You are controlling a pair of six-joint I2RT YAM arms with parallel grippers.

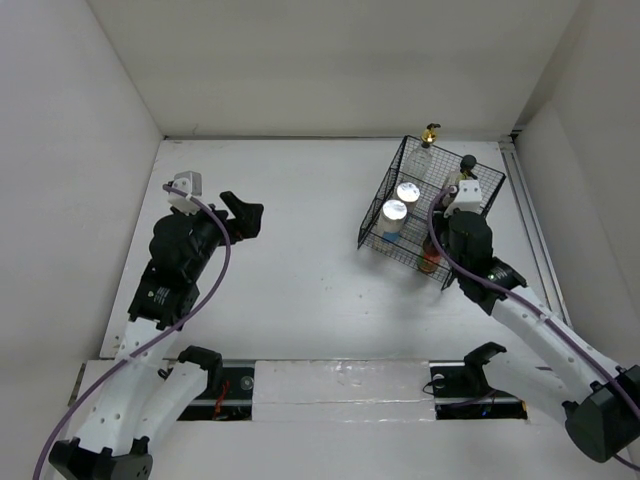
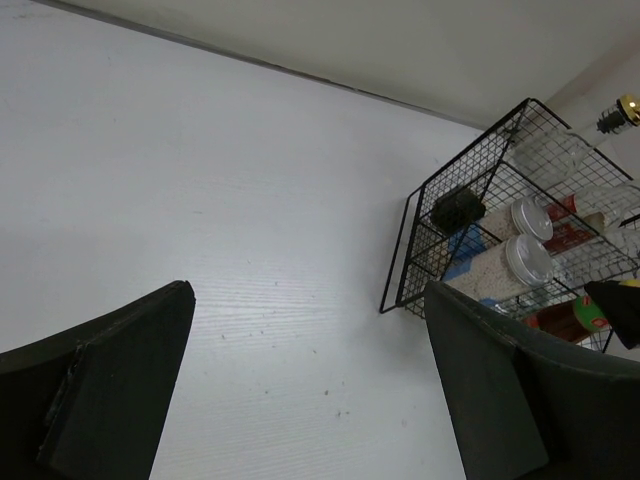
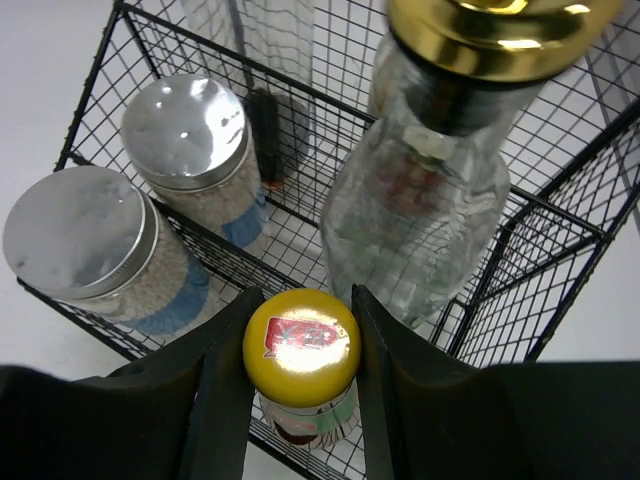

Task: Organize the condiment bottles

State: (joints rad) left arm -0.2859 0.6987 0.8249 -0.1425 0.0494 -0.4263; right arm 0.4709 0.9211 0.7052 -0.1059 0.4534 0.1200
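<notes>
The biggest bottle is the clear bottle point(image 3: 420, 210); it is see-through glass with a shiny gold spout on top. A second clear bottle point(image 1: 427, 142) has a gold spout too. Next come two jars with flat silver lids, the near jar point(image 3: 75, 240) and the far jar point(image 3: 185, 135); both hold pale grains and have a blue band. The black-capped bottle point(image 1: 467, 163) shows only its dark top. The smallest is the sauce bottle point(image 3: 300, 345); it has a round yellow cap with a red mark, and red and green lower down.

All six are at the black wire basket point(image 1: 383, 190), on the right side of the white table point(image 1: 300, 220). The two jars stand side by side along its left side; the clear bottle stands to their right; the second clear bottle is at the far corner. The sauce bottle is at the near edge, and I cannot tell if it touches the basket floor.

Every bottle stands straight up, top to the sky.

The right gripper point(image 3: 300, 400) has its fingers point(image 3: 225, 390) pressed on both sides of the sauce bottle. The left gripper point(image 2: 310, 400) hangs over the bare table, well apart from the basket; its fingers are spread wide and hold nothing.
</notes>
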